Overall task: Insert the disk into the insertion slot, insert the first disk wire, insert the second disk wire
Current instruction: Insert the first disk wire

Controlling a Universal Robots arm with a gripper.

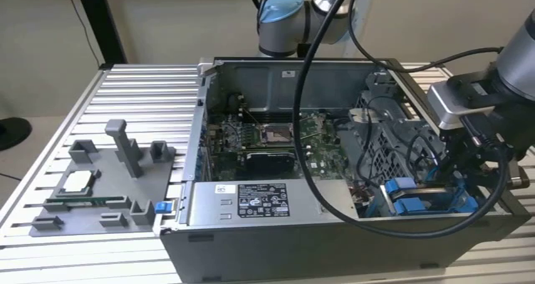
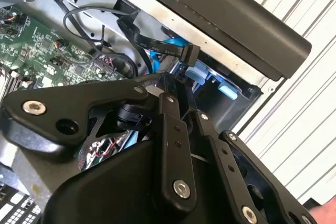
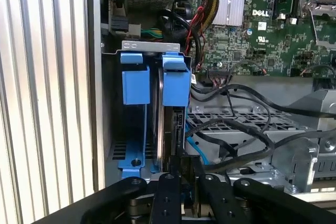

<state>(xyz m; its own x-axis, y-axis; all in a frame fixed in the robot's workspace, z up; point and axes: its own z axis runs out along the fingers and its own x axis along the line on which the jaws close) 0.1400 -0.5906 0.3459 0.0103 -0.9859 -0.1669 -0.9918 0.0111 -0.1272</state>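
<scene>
- Firstly, in the exterior view, the black two-fingered gripper (image 1: pixel 458 187) reached down into the corner of the open grey metal computer case (image 1: pixel 334 246) at the exterior view's right. Its tips were just beside the bright blue plastic tabs of the narrow, grey-walled insertion slot (image 1: pixel 410 199). The case stood on a slatted aluminium table (image 1: pixel 142 89). Inside it were a labelled grey power-supply box (image 1: pixel 250 202) and a green motherboard (image 1: pixel 267 140). A grey plastic parts tray (image 1: pixel 92 196) sat well apart at the exterior view's left.
- Next, in the first wrist view, the flat silver-grey disk (image 3: pixel 169 124) in its blue plastic frame stood edge-on inside the insertion slot, between the blue rails. The gripper's fingers (image 3: pixel 170 198) were pressed together with barely a sliver between them, their tips at the disk's near edge. Loose black wires (image 3: pixel 231 108) lay beside the slot, over a perforated grey metal cage (image 3: pixel 236 124).
- Lastly, in the second wrist view, the fingers ran side by side, nearly touching, toward the blue tabs of the slot. A flat black cable with a plug end (image 2: pixel 163 45) lay near the tips.
</scene>
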